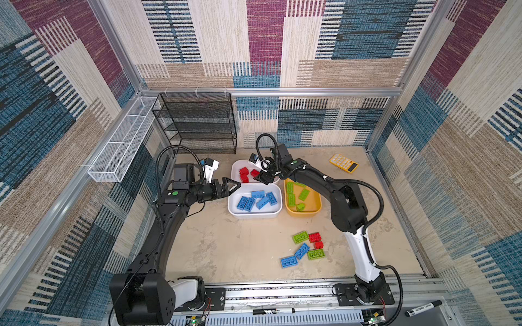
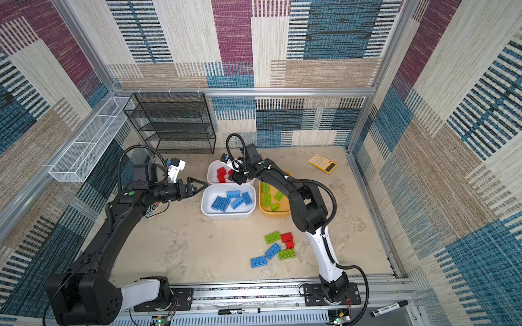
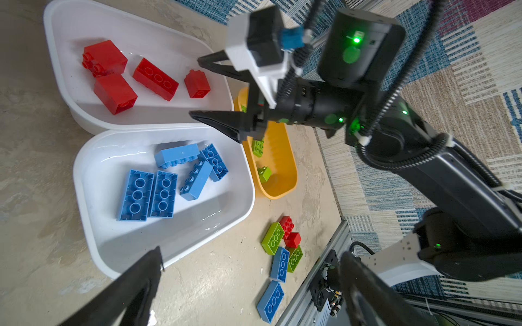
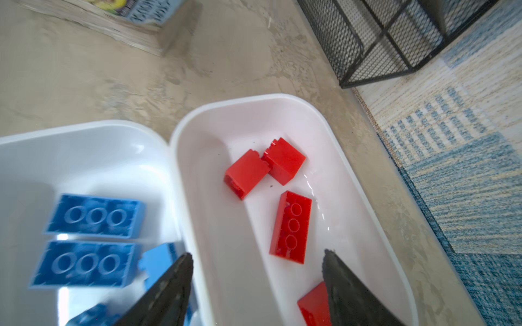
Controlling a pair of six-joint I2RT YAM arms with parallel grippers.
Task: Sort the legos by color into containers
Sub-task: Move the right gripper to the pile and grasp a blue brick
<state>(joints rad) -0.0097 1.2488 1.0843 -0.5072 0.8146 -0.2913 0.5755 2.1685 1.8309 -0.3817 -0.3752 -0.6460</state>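
Nearest on the desk, six legos lie loose in one tight cluster: two green bricks, two blue bricks and two red bricks, several of them touching. I judge this the main danger: a claw that closes on one brick can pinch or drag a neighbour of another colour, and then a wrong colour goes into a tub. Behind the cluster stands the white tub with five blue ones inside, and beside it the yellow tub with at least four green ones; the right arm covers its far end, so more may hide there. The left claw hangs beside the white tub with its jaws wide apart and holds nothing. Farthest is the second white tub with four red ones, and the right claw is over it, jaws apart, nothing between them. One finger is above the place where the two white tubs meet, and the other is next to a small red brick; a careless move may catch a rim and shift the touching tubs.
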